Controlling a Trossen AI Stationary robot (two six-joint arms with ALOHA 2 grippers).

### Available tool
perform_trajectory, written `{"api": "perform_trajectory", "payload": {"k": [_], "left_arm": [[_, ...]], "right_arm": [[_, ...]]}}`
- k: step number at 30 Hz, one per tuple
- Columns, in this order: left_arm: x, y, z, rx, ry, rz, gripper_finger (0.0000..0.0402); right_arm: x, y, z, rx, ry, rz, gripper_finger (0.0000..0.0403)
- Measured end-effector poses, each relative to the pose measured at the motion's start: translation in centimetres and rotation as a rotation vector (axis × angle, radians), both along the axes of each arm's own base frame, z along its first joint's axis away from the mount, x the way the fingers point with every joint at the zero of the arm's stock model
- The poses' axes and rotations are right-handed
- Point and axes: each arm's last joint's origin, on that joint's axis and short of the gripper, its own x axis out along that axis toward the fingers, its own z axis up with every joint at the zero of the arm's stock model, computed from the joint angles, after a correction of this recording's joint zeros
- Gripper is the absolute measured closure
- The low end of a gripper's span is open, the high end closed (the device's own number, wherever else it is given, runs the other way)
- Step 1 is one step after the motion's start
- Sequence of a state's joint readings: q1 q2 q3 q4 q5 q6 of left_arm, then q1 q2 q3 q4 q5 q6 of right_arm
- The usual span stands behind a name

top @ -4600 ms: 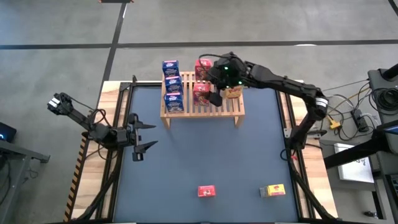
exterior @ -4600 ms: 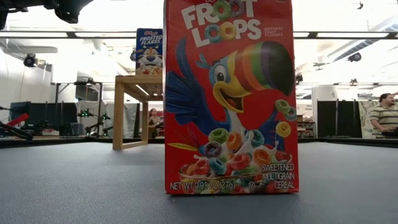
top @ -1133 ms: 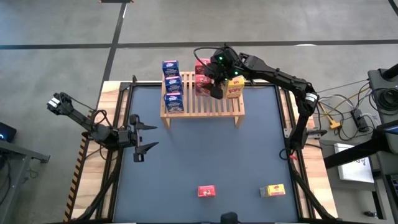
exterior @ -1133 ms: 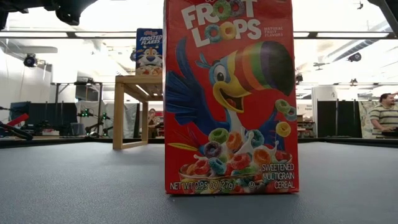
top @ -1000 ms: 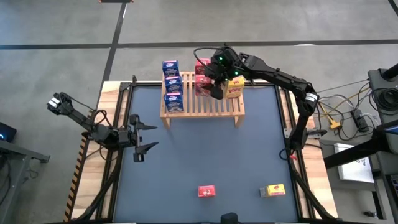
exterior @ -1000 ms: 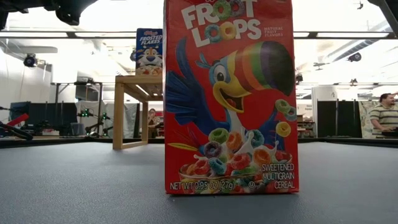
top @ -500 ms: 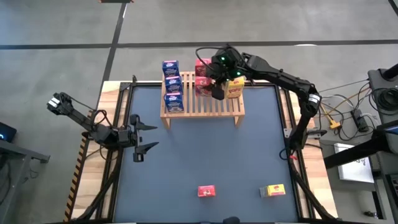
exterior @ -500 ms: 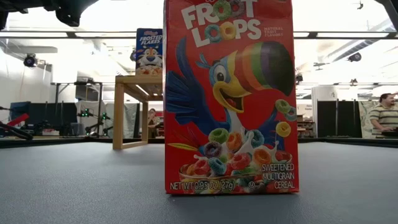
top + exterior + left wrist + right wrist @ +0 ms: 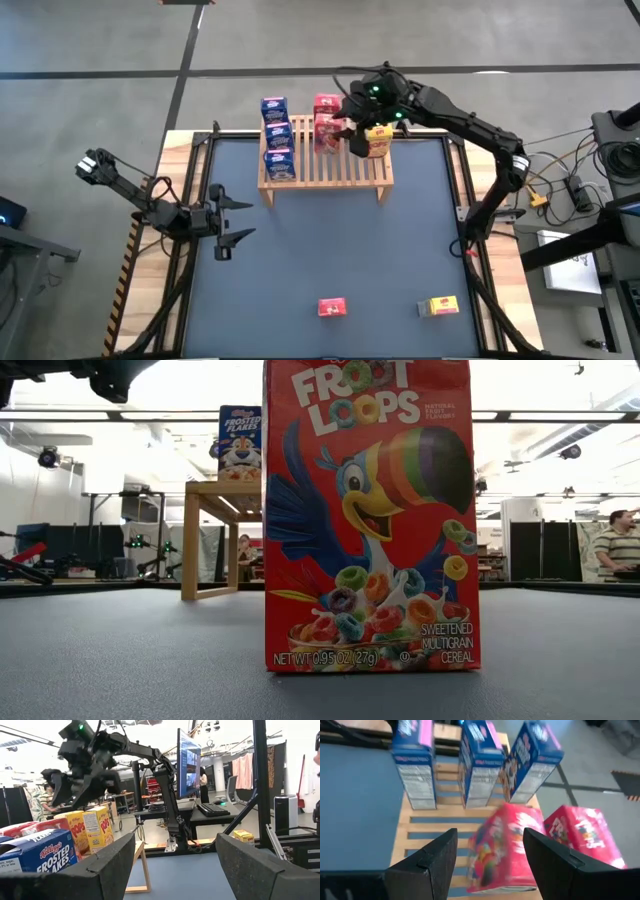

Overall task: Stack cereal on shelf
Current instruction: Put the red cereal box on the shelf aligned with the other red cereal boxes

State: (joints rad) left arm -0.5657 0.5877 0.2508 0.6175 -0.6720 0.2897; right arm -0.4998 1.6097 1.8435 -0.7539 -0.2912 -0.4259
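Observation:
The shelf [image 9: 325,165], a slatted wooden rack, stands at the table's far edge. On it stand three blue cereal boxes [image 9: 278,133] in a row, two red ones [image 9: 326,118] beside them and two yellow ones [image 9: 377,141]. My right gripper [image 9: 356,138] hovers open above the shelf, between the red and yellow boxes; the near red box [image 9: 502,847] shows below its fingers. My left gripper [image 9: 232,220] waits open near the table's left edge. A red box [image 9: 332,307] and a yellow box [image 9: 438,306] stand on the table near its front edge.
In the low view the near red box [image 9: 365,515] fills the middle, hiding most of the shelf [image 9: 215,535] behind it. The mat between the shelf and the front boxes is open room. A person [image 9: 620,545] stands in the room beyond the table.
My right gripper has risen and drawn back toward the table's far edge, away from the red boxes, uncovering the nearer one. Its fingers have closed partway. The near red box on the shelf has moved back.

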Motion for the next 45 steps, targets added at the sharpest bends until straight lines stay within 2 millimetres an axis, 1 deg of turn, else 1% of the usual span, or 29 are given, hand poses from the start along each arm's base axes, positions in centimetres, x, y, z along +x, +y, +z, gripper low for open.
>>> {"api": "perform_trajectory", "payload": {"k": [6,10,12,14,18,21,25,30,32,37,40,45], "left_arm": [[0.0,0.0,0.0,0.018,0.006,0.004,0.0141],[0.1,-0.1,0.7,0.013,-0.001,0.004,0.0141],[0.3,-0.2,1.1,0.014,0.014,0.001,0.0141],[0.8,-0.5,1.5,0.015,0.063,-0.003,0.0141],[2.8,-1.7,1.9,0.027,0.232,0.007,0.0141],[4.6,-2.9,2.3,0.046,0.328,0.006,0.0141],[6.9,-4.7,2.0,0.063,0.455,-0.026,0.0141],[9.5,-6.7,1.6,0.047,0.527,-0.133,0.0141],[10.2,-7.3,1.2,0.052,0.550,-0.143,0.0141],[11.5,-8.2,0.7,0.052,0.569,-0.141,0.0141],[11.8,-8.7,0.6,0.035,0.535,-0.154,0.0141],[11.1,-9.6,-0.7,-0.021,0.471,-0.225,0.0141]], "right_arm": [[-1.9,2.1,2.6,-0.048,-0.060,0.033,0.0186],[-3.1,3.8,3.9,-0.054,-0.082,0.063,0.0186],[-3.5,4.8,4.2,-0.034,-0.077,0.076,0.0186],[-3.8,5.9,4.1,-0.004,-0.052,0.096,0.0186],[-3.8,9.1,3.5,0.029,0.004,0.191,0.0186],[-3.6,12.0,2.6,0.023,0.026,0.263,0.0186],[-3.4,15.3,0.8,-0.054,0.043,0.236,0.0187],[-4.0,18.1,-2.4,-0.041,0.003,0.252,0.0187],[-4.5,19.1,-3.6,-0.023,-0.025,0.274,0.0187],[-5.5,20.8,-6.4,0.023,-0.100,0.306,0.0187],[-5.9,21.8,-7.8,0.034,-0.158,0.322,0.0187],[-6.4,23.1,-9.7,0.065,-0.209,0.357,0.0187]]}}
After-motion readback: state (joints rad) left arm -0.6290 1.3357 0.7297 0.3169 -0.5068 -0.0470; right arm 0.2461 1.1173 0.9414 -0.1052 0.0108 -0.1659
